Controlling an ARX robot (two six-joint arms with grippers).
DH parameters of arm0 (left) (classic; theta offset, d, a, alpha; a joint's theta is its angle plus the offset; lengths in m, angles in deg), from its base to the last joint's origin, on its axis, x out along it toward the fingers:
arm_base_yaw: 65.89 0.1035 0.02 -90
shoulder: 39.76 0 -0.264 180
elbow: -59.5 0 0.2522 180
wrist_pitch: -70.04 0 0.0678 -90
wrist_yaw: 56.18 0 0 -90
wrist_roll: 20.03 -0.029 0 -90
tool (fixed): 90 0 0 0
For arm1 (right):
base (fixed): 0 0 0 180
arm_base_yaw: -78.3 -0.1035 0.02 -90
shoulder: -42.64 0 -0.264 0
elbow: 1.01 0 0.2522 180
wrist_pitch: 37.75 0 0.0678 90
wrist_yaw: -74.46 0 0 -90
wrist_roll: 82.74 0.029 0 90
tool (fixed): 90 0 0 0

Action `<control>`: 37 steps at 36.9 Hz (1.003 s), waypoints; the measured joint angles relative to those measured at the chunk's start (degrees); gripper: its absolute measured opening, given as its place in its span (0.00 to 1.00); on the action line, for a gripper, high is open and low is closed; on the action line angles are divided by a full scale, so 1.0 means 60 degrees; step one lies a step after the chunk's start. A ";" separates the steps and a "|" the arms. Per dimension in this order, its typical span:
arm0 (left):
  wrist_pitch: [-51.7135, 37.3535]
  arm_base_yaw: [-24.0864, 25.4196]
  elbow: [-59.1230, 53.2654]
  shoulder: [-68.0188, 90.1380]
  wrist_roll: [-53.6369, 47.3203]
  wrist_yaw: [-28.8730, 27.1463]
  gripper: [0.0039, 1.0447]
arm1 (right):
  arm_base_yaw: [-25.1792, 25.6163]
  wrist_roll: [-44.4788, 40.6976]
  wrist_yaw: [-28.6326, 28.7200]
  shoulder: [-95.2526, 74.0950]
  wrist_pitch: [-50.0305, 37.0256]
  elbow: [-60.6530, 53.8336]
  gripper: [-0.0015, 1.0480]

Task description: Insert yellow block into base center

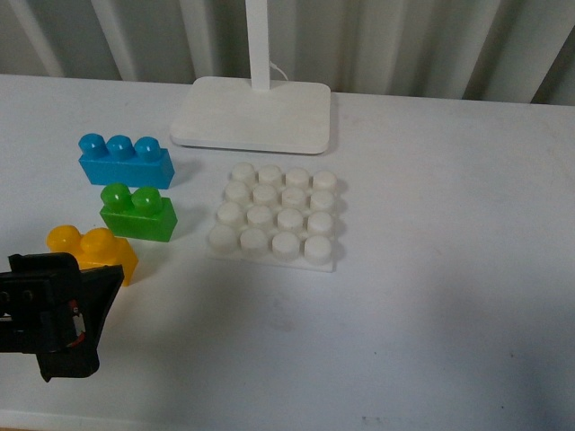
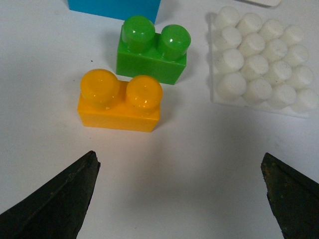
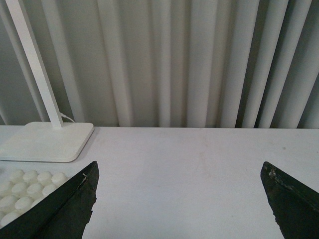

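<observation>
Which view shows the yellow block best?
The left wrist view: the yellow block is whole, with both studs clear. The front view shows it partly hidden behind the left gripper. The right wrist view misses it.

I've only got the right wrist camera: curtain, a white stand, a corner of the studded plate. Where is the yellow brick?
Observer: The orange-yellow two-stud plastic brick lies on the table, left of the flat white studded plastic base and nearer the robot.
Operator: Is the left hand on it?
Observer: No. The left hand is open, short of the brick, holding nothing.
Operator: Anything on the base's centre?
Observer: No, all sixteen studs are bare.
</observation>
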 joint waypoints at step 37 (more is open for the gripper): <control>-0.0386 0.1537 0.1679 0.2572 -0.2550 0.1151 0.94 | 0.0000 0.0000 0.0000 0.0000 0.0000 0.0000 0.91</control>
